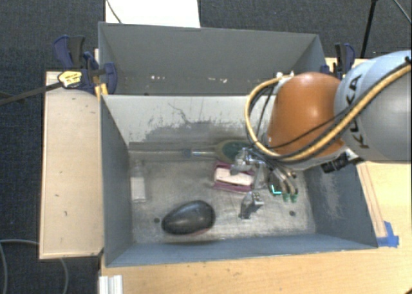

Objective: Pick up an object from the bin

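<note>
My gripper (250, 205) hangs low over the bin's floor, right of the middle. Just to its upper left, touching or nearly touching it, lies a small flat pink, white and purple thing (230, 179). Behind that sits a round dark green thing with a thin handle (226, 150) pointing left. A dark grey, smooth oval lump (188, 217) lies near the front wall, to the gripper's lower left. Nothing shows held in the gripper.
A small pale block (138, 188) lies by the left wall. The arm with its orange dome covers the bin's right rear part. A few small dark and green bits (291, 198) are part of the gripper.
</note>
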You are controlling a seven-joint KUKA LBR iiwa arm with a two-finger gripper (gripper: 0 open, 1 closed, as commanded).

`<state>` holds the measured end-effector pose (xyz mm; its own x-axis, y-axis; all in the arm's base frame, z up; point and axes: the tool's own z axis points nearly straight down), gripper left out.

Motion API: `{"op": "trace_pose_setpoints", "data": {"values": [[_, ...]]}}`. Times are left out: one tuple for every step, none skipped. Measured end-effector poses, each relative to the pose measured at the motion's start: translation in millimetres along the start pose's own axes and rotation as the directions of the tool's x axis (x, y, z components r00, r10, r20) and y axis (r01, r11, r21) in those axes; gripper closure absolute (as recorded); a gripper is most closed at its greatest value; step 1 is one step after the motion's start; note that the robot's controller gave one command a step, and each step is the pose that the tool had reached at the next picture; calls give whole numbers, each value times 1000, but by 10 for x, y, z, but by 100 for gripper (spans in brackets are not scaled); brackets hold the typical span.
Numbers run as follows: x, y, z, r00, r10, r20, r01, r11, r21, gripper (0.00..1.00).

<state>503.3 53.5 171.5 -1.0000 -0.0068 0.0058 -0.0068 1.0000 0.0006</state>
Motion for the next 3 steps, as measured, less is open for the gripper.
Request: {"op": "trace_pose_setpoints", "data": {"values": [[-611, -113, 347, 965, 262, 10, -262, 965, -2, 0], [-626, -107, 469, 923, 386, 4, -386, 923, -3, 0], [-663, -141, 669, 904, 428, 10, -428, 904, -10, 0]]}}
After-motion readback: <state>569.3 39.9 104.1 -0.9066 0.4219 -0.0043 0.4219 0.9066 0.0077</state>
